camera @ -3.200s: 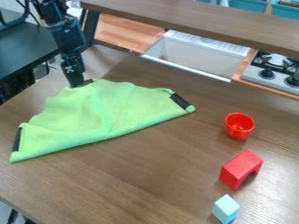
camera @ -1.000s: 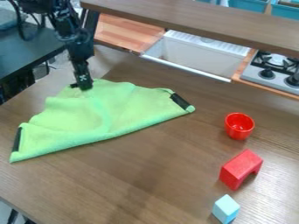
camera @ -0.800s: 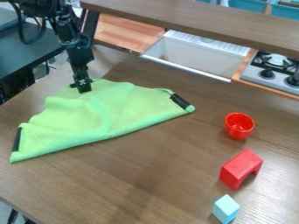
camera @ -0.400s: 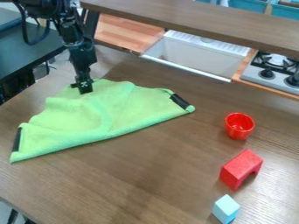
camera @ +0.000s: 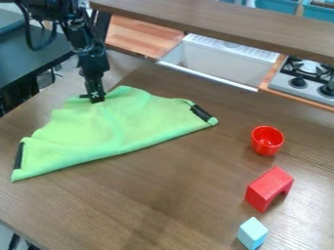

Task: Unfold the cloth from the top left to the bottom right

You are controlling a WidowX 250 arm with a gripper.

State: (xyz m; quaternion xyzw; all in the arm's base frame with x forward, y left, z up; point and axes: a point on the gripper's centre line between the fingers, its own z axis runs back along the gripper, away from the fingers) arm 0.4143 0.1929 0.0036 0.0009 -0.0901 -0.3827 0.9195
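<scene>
Cup (camera: 267, 141), red arch (camera: 268, 186) and blue block (camera: 252, 232) stand right of the cloth (camera: 120, 124).

**Wood-grained worktop (camera: 189, 195) beside a sink (camera: 219, 62) and stove (camera: 285, 83)**

Beyond the worktop's far edge, the pale sink sits between stretches of lighter wooden counter (camera: 140, 35), the stove to its right. A brown shelf (camera: 215, 20) crosses above them, with teal bins (camera: 277, 5) behind. A dark table (camera: 23, 58) stands past the left edge. Soft light falls across the worktop.

The cloth (camera: 111, 128) looks matt; the tabletop (camera: 176, 180), smooth wood — the cup (camera: 267, 148), glossy plastic.
</scene>
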